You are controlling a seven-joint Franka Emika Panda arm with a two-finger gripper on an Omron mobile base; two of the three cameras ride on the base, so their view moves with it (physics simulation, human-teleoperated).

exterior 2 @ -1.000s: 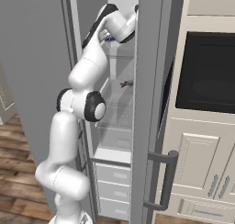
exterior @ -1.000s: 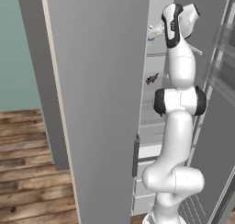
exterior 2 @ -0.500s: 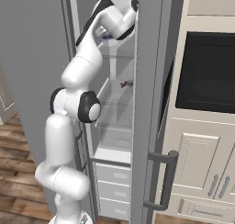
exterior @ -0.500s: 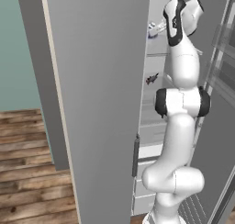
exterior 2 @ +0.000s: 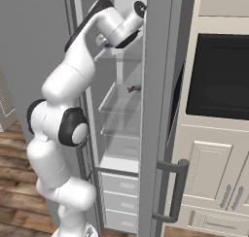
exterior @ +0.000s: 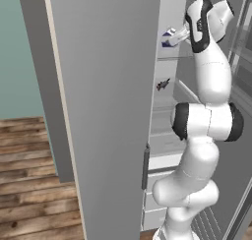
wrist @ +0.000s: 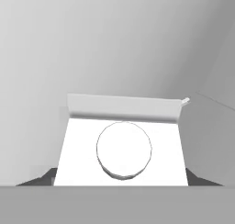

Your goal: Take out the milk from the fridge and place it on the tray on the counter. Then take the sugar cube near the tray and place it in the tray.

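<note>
The fridge [exterior: 98, 111] stands open, its wide grey door at the left of the left base view. My arm reaches up to the top shelf. There my gripper [exterior: 176, 36] is shut on the milk [exterior: 169, 38], a small white carton with blue markings. A bit of the milk [exterior 2: 108, 45] peeks out under the hand in the right base view. Seen from the hand, the milk [wrist: 124, 147] lies right below, with its round cap and folded ridge. A dark fingertip [wrist: 42, 178] rests against each of its sides.
A small dark object [exterior: 163, 83] lies on the shelf below, also seen in the right base view [exterior 2: 133, 89]. The fridge's right door [exterior 2: 155, 110] with its bar handle [exterior 2: 176, 192] stands close beside the arm. A built-in oven [exterior 2: 219, 76] and cream cabinets [exterior 2: 209, 173] are at the right.
The elbow has moved lower and outward and the hand has turned at the top shelf. The milk stays between the fingers and has shifted only slightly.
</note>
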